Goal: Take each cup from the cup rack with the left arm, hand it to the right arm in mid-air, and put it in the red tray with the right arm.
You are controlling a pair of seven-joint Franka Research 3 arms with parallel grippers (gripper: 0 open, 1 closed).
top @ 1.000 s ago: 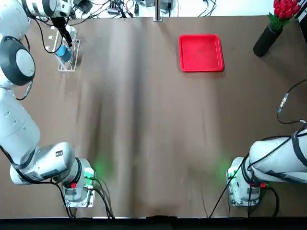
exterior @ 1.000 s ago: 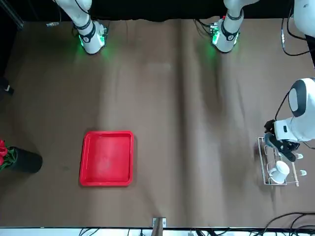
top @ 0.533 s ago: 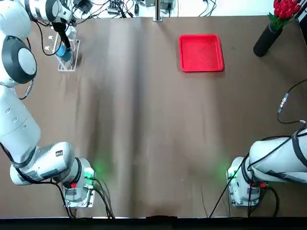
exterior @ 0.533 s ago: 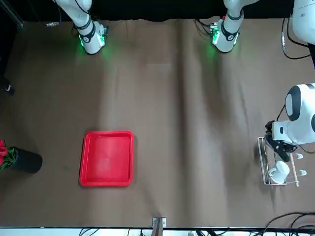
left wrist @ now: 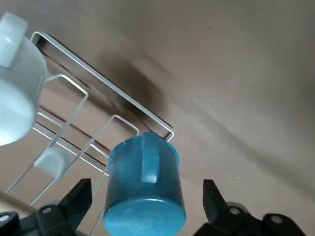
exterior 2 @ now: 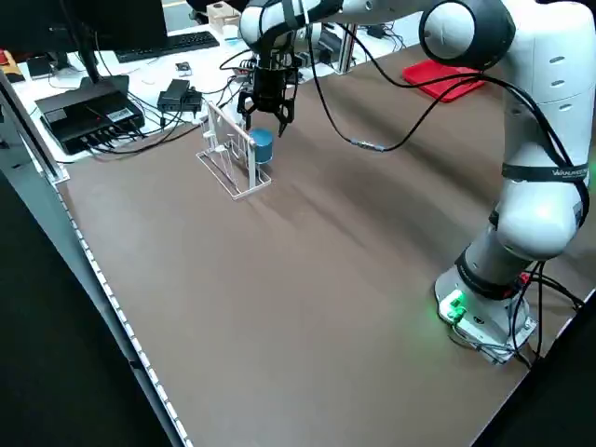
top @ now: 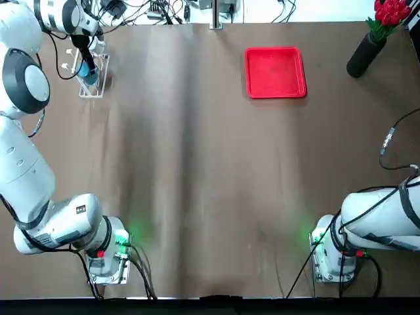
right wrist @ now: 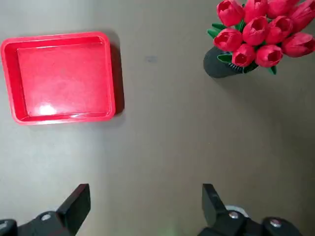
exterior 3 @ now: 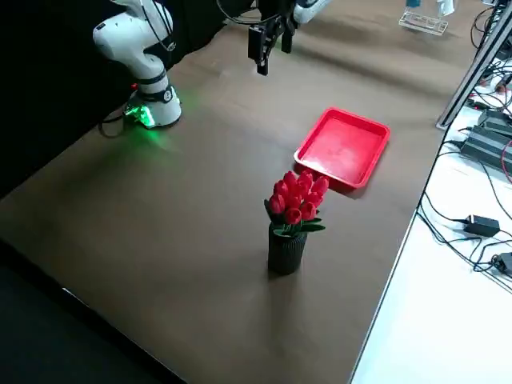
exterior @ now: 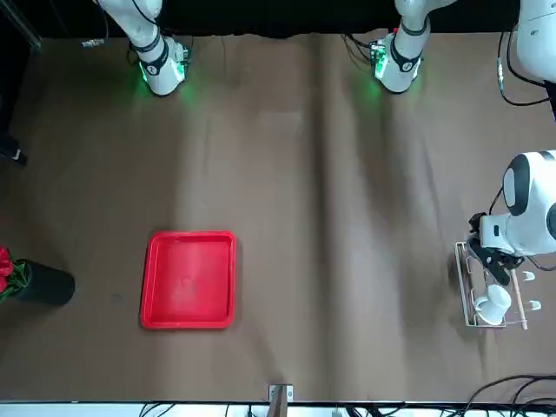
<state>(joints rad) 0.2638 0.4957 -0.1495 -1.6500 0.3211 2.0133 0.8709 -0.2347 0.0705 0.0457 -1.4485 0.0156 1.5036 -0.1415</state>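
Over by the table's far left corner, I can see the left gripper [left wrist: 146, 189] hanging above the cup rack [left wrist: 103, 79], its two fingers spread wide with the blue cup [left wrist: 145, 189] showing in the gap between them; I can't tell whether either finger touches it. That cup is at the rack's side nearer the robot, its handle facing the wrist camera. The white cup [exterior: 493, 304] is also at the rack, on the side closer to the table's far edge. The red tray [top: 275, 73] lies flat near the far edge, somewhat right of its middle, with nothing but its own red floor showing. The right gripper [right wrist: 146, 191] hangs high toward the right edge, fingers well apart and nothing between them. Near the far right corner stands the dark vase [top: 365, 56] of red flowers [top: 392, 11].
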